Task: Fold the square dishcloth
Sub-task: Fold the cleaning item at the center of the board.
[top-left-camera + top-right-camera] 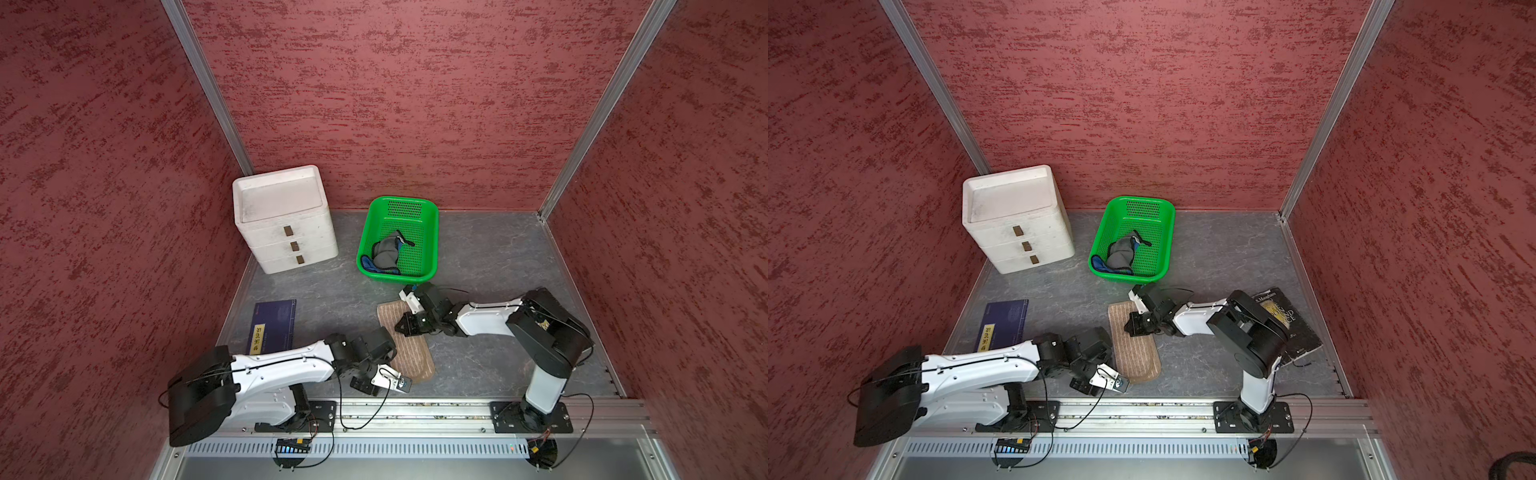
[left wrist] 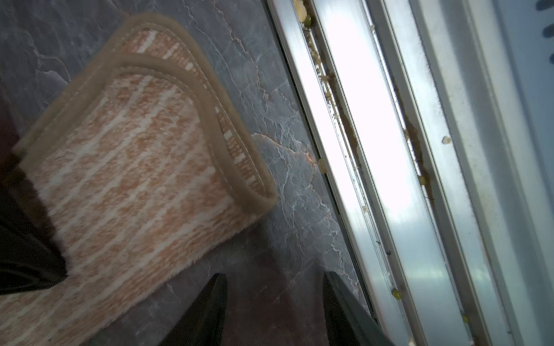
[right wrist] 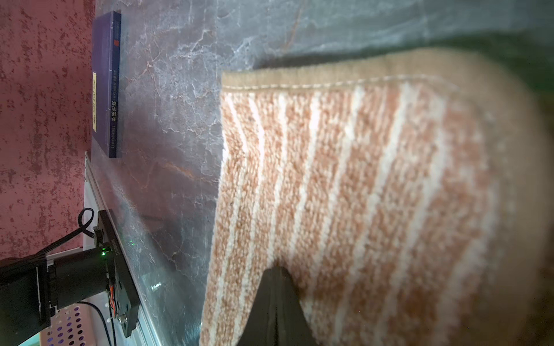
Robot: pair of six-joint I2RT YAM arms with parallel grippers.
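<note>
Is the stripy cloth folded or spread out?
Folded. The dishcloth lies doubled, its two brown hems stacked at one end.

The black book (image 1: 1300, 336) has "S. Maugham" in small pale print along the top of its cover. Below that run large pale capitals, half covered. Only line ends such as "ND" and "NCE" can be made out. The blue book (image 1: 275, 320) carries a yellow label (image 1: 258, 336) with dark East Asian characters, too small to read. The print on its spine (image 3: 115, 99) is also unreadable.
</note>
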